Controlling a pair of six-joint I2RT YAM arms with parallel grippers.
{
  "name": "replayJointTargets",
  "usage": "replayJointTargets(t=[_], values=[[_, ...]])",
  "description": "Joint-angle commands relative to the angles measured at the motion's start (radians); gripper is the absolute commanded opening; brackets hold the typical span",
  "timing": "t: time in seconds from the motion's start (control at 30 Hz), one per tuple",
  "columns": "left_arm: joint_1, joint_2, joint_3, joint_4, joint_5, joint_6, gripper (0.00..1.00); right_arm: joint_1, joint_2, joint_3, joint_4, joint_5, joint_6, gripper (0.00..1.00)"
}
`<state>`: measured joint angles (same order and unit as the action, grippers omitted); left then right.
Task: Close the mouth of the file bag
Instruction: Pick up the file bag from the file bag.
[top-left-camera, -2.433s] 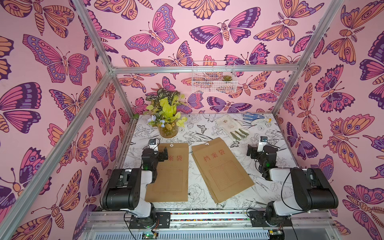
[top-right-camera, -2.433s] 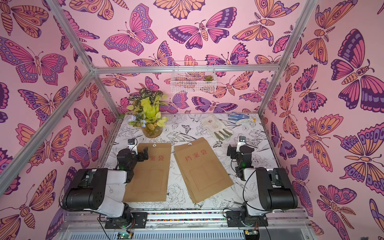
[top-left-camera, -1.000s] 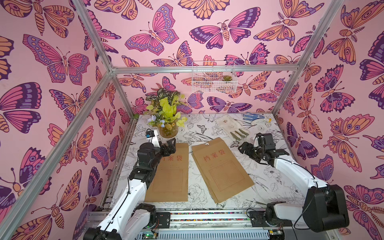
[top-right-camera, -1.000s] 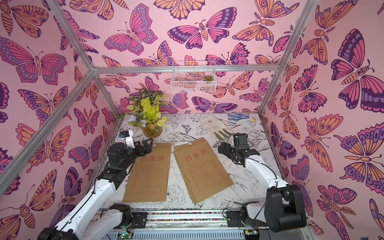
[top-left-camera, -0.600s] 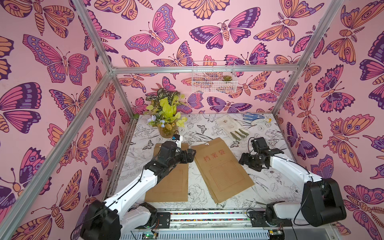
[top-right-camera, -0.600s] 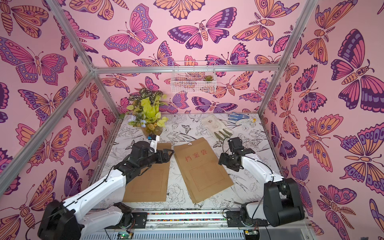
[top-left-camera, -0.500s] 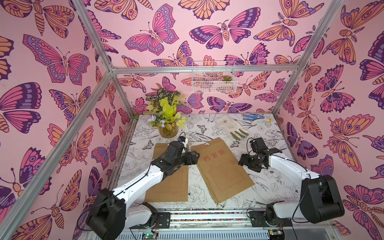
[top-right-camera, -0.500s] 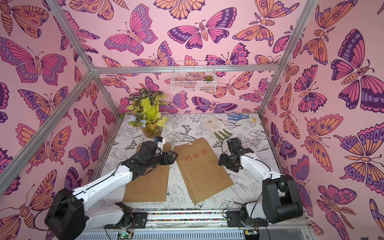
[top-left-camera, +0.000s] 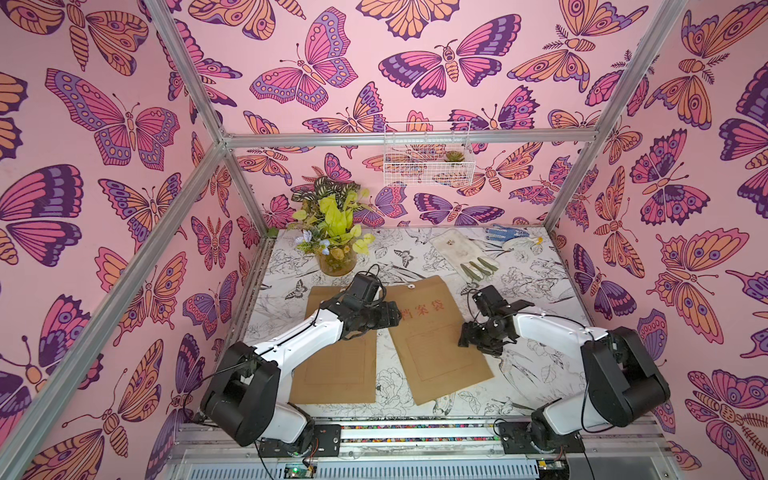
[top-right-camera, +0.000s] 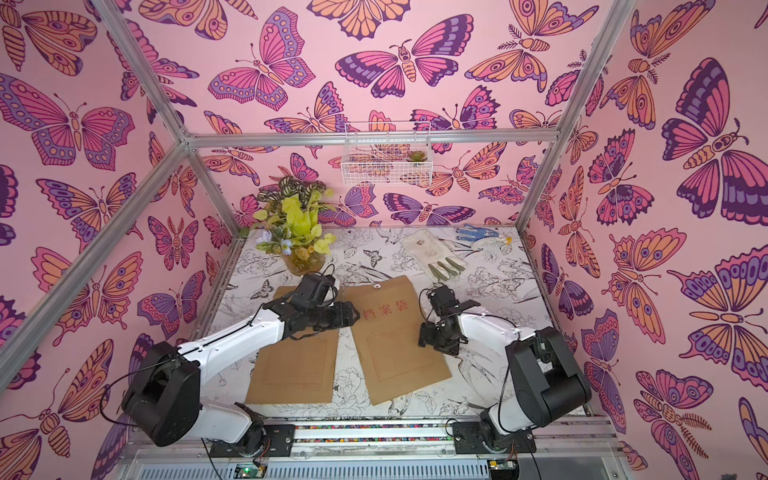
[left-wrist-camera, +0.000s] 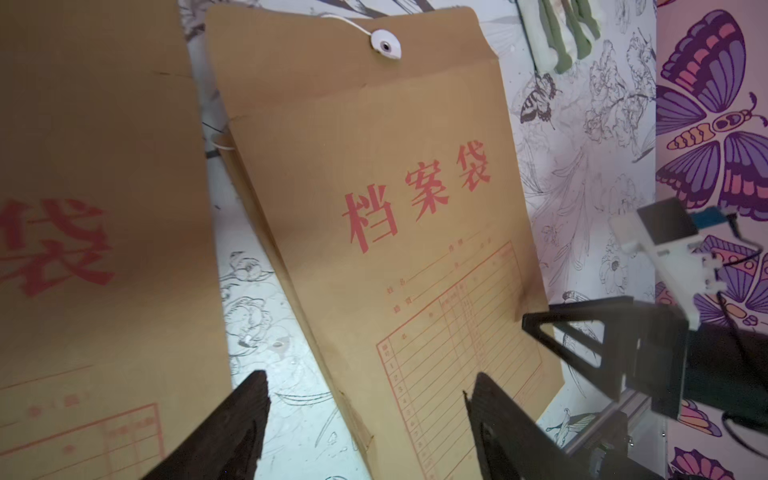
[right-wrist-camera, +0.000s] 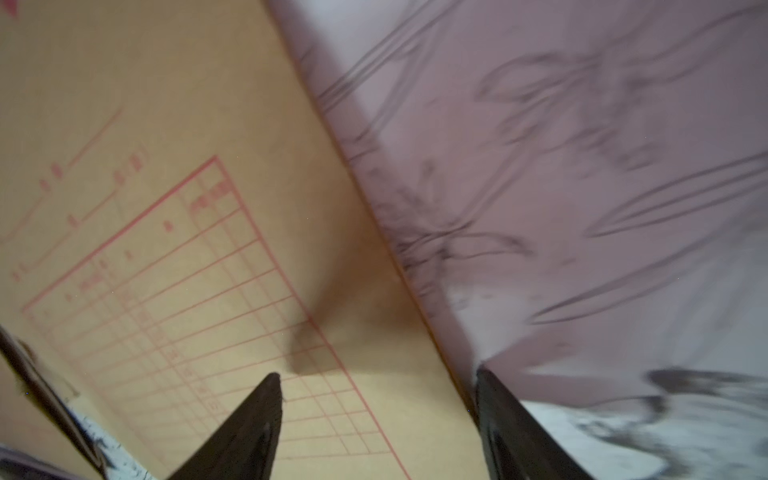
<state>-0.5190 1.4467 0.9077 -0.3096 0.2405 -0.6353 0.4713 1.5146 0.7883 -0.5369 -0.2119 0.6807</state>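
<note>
In both top views, 12 o'clock being the back wall: the left file bag (top-left-camera: 336, 374) (top-right-camera: 299, 370) lies flat at 8 o'clock on the bench (top-left-camera: 540, 270), square to the front edge. Its far end is hidden under the left arm (top-left-camera: 299, 336). A potted plant (top-left-camera: 332, 232) stands at 11 o'clock, just beyond that bag.

The left arm reaches across the left bag, and its jaws sit at the 10 o'clock edge of the tilted file bag (top-left-camera: 432, 353) (top-right-camera: 395, 353), next to the red characters. In the left wrist view the jaws stand wide apart with nothing between them. They straddle the strip of bare bench between the two bags and the tilted bag's near edge (left-wrist-camera: 415, 249).

The tilted file bag lies mid-bench, its far end rotated toward 11 o'clock. Its flap (top-left-camera: 432, 286) is unfolded and flat at the 12 o'clock end, with the white string button (left-wrist-camera: 386, 45) showing. The mouth is not closed.

The right arm (top-left-camera: 552, 328) comes in from 4 o'clock, with its jaws at the bag's 3 o'clock edge. In the right wrist view the jaws are spread and gripping nothing, one over the printed grid (right-wrist-camera: 166, 291) and one over the bench. Whether they touch the surface I cannot tell.

A white glove (top-left-camera: 459, 251) lies at 1 o'clock, and a blue-dotted glove (top-left-camera: 505, 235) lies further right by the back wall. A wire basket (top-left-camera: 428, 166) hangs on the wall above.
</note>
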Motion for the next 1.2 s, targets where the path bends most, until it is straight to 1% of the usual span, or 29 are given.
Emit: replayJointTargets(t=[0.0, 0.03, 0.1, 0.2, 0.27, 0.3, 0.4, 0.43, 0.47, 0.57, 0.7, 0.8, 0.9, 1.0, 1.07, 1.17], values=[[0.06, -0.008, 0.043, -0.124, 0.022, 0.061, 0.77, 0.107, 0.049, 0.036, 0.077, -0.094, 0.137, 0.73], [0.062, -0.014, 0.066, -0.166, -0.008, 0.092, 0.77, 0.127, 0.05, 0.046, 0.092, -0.118, 0.156, 0.73], [0.062, -0.016, 0.097, -0.221, -0.028, 0.135, 0.77, 0.122, 0.046, 0.051, 0.104, -0.16, 0.174, 0.73], [0.051, -0.022, 0.098, -0.228, 0.005, 0.148, 0.77, 0.051, 0.01, 0.056, 0.066, -0.174, 0.142, 0.68], [0.026, -0.009, 0.094, -0.209, 0.015, 0.162, 0.78, -0.004, -0.007, 0.06, 0.043, -0.155, 0.12, 0.62], [0.014, 0.004, 0.095, -0.2, 0.014, 0.166, 0.78, -0.014, -0.004, 0.066, 0.032, -0.142, 0.113, 0.58], [-0.018, 0.052, 0.106, -0.164, 0.032, 0.165, 0.78, -0.004, 0.026, 0.074, 0.048, -0.103, 0.14, 0.45], [-0.025, 0.065, 0.107, -0.149, 0.043, 0.159, 0.78, 0.005, 0.04, 0.068, 0.071, -0.101, 0.164, 0.41], [-0.029, 0.081, 0.105, -0.132, 0.058, 0.152, 0.78, 0.014, 0.05, 0.064, 0.094, -0.099, 0.183, 0.39], [-0.033, 0.117, 0.087, -0.085, 0.102, 0.124, 0.77, 0.032, 0.109, 0.067, 0.136, -0.097, 0.201, 0.39], [-0.036, 0.152, 0.067, -0.067, 0.127, 0.101, 0.77, 0.039, 0.151, 0.066, 0.159, -0.093, 0.201, 0.4], [-0.036, 0.175, 0.047, -0.049, 0.143, 0.083, 0.77, 0.039, 0.164, 0.067, 0.179, -0.11, 0.195, 0.34], [-0.036, 0.202, 0.012, -0.018, 0.147, 0.062, 0.75, 0.04, 0.161, 0.075, 0.172, -0.133, 0.182, 0.31], [-0.036, 0.229, -0.022, 0.023, 0.171, 0.034, 0.73, 0.04, 0.141, 0.094, 0.131, -0.136, 0.149, 0.32], [-0.036, 0.244, -0.034, 0.038, 0.19, 0.024, 0.72, 0.039, 0.124, 0.106, 0.118, -0.16, 0.136, 0.32], [-0.036, 0.254, -0.045, 0.049, 0.197, 0.018, 0.71, 0.04, 0.095, 0.125, 0.103, -0.206, 0.134, 0.33]])
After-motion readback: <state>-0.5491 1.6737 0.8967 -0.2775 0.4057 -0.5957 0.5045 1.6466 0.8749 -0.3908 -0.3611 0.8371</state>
